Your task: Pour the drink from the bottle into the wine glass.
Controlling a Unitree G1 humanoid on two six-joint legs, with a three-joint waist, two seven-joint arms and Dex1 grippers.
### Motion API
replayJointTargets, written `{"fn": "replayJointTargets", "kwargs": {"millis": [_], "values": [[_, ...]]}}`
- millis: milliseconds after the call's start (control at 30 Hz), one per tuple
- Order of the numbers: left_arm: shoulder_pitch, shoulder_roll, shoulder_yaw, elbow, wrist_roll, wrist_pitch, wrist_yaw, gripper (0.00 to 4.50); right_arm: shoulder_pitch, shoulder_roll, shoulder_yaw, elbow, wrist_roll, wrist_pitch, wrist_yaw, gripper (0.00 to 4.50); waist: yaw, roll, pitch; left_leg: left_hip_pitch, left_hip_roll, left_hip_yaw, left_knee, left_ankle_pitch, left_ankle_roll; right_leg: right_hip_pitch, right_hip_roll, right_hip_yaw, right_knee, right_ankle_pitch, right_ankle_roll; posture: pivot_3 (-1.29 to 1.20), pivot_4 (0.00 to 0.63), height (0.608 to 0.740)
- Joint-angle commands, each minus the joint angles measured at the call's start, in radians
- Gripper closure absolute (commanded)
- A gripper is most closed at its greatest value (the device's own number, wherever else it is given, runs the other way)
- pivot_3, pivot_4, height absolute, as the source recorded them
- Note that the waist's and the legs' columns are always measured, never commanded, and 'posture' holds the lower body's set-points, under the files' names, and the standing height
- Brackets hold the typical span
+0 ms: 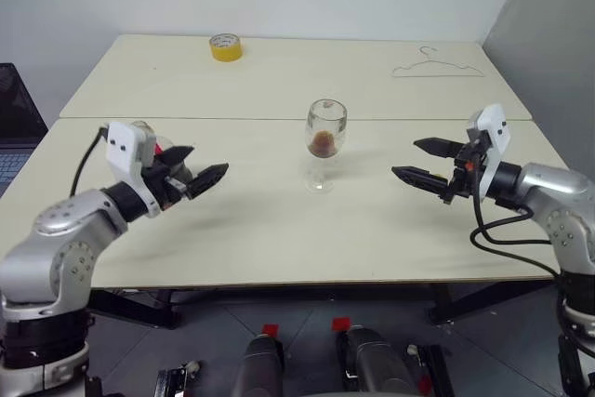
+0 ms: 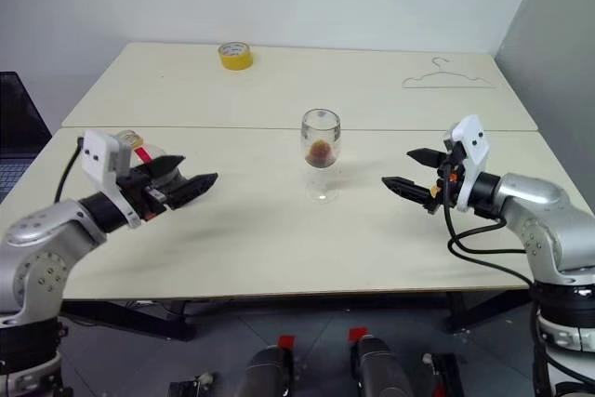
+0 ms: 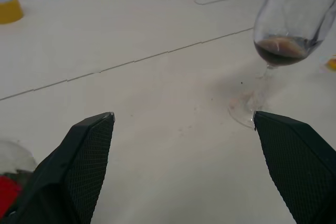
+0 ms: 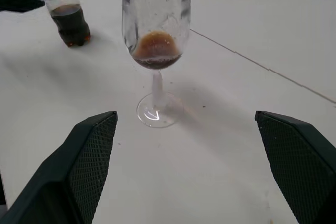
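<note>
Far left, edge of a dark laptop (image 1: 14, 127) beside the pale bench (image 1: 279, 239). On the bench's left part, left claw (image 1: 191, 172) hovering just above the surface, fingers spread wide, nothing between them, aimed toward the middle. Right behind that claw, partly hidden by the wrist, the bottle (image 4: 68, 17) upright on the bench, clear and ribbed, a red strip at the neck, about half full of the drink (image 4: 70, 22); cap not made out. Near the far edge, left of centre, a yellow tape roll (image 1: 226, 46) lying flat. At the middle of the bench, just this side of the seam between the two tabletops, the wine glass (image 1: 325, 141) upright on its round foot, apart from both claws and roughly midway between them. At the bottom of its bowl, a shallow pool of the dark brown liquid with a light foamy top; faint droplets on the inside wall of the bowl. Farther right, near the back edge, a thin wire hanger (image 1: 437, 67) flat on the surface. On the right part, right claw (image 1: 428, 163) held low above the bench, fingers likewise spread wide and empty, pointing in toward the glass, a black cable looping down from the wrist.
</note>
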Motion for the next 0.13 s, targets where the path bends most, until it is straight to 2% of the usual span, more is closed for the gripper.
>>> {"fn": "replayJointTargets", "kwargs": {"millis": [33, 133], "values": [[0.028, -0.019, 0.004, -0.049, 0.019, -0.041, 0.025, 0.03, 0.019, 0.023, -0.034, -0.042, 0.014, -0.018, -0.044, 0.00, 0.001, 0.000, 0.000, 0.000, 0.000, 0.000, 0.000, 0.000, 0.000, 0.000, 0.000, 0.000, 0.000, 0.000, 0.000, 0.00, 0.150, 0.740], [0.052, -0.055, -0.001, -0.071, 0.026, -0.070, 0.051, 0.03, 0.030, 0.041, -0.031, -0.036, 0.009, -0.033, -0.057, 0.00, 0.001, 0.000, 0.000, 0.000, 0.000, 0.000, 0.000, 0.000, 0.000, 0.000, 0.000, 0.000, 0.000, 0.000, 0.000, 0.00, 0.150, 0.740]]}}
